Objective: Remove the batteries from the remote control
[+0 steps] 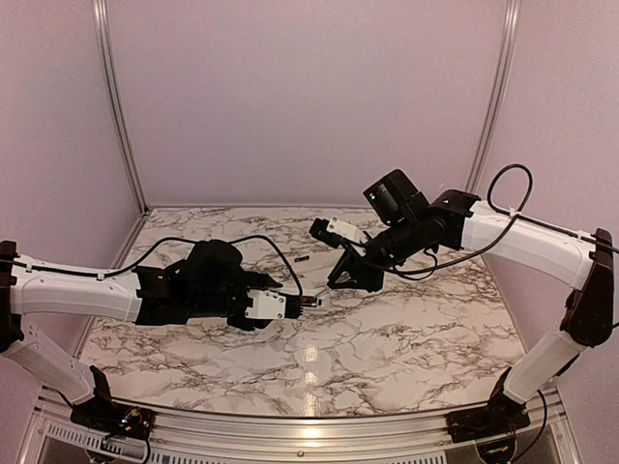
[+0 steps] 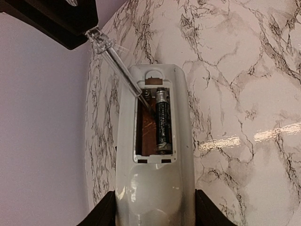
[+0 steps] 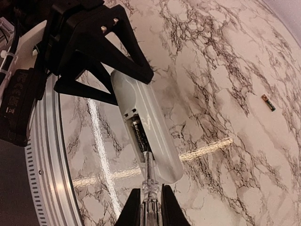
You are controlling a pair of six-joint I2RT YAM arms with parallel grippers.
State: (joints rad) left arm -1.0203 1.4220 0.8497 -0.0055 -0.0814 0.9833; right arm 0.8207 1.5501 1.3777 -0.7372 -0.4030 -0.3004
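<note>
White remote control point(image 2: 151, 188) clamped in left gripper point(image 2: 155, 212), compartment point(image 2: 145, 134) open, dark battery point(image 2: 162, 125) inside, right gripper point(image 3: 150, 207) pinching clear tool point(image 3: 148, 176), loose battery point(image 3: 268, 102) on marble table point(image 3: 225, 47) beyond.

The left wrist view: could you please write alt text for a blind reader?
The left gripper holds a white remote control, compartment open, one battery in its right bay, the left bay empty. A clear screwdriver pokes in from the upper left.

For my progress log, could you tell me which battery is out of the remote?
The loose battery lying on the marble table; the other battery sits inside the remote, in its open compartment.
</note>
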